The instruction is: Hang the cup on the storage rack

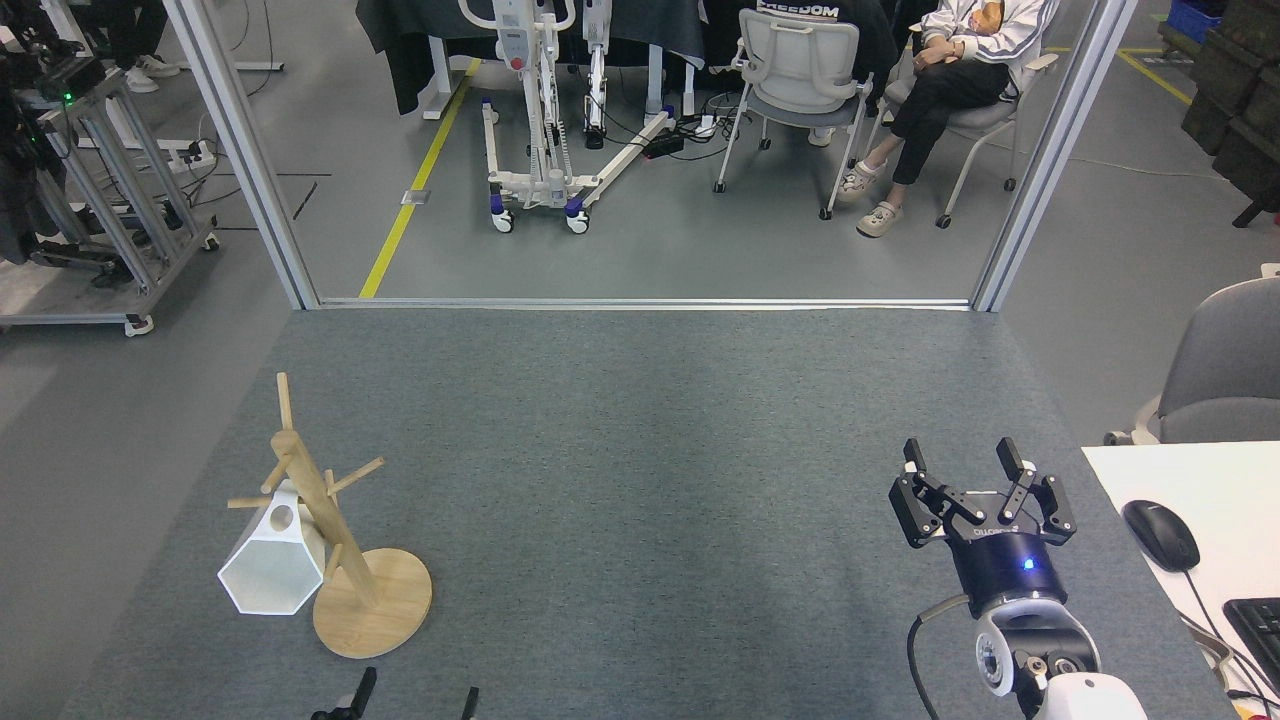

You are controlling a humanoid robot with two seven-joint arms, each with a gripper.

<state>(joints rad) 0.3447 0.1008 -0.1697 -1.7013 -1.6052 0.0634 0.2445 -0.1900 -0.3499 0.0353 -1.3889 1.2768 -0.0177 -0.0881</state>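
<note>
Now, in the head view, you see the white faceted cup (pixel 272 562) hanging at the lower left of the frame, its small handle hooked over a dowel peg of the wooden mug tree (pixel 330 535), its hexagonal mouth facing you and its side close against the slanted post. Nothing grips it. The tree's round base sits on the grey carpeted table (pixel 640 450).

Your left gripper (pixel 405 702) shows only as two dark finger tips at the bottom edge, below the tree's base; the tips stand apart, so it reads as spread and empty. Your right gripper (pixel 966 466) sits at the lower right, fingers wide with nothing between them, well away from the cup. A computer mouse (pixel 1160 534) lies on the white desk further right.

Judging from this, the hang looks done, and the risk lies in the retreat. The left fingers are near the base; a sideways or upward sweep could clip the disc or the cup's rim, rock the tree and slip the handle off its peg. How deep the handle sits on the peg you cannot tell here, so a small knock may be enough.
</note>
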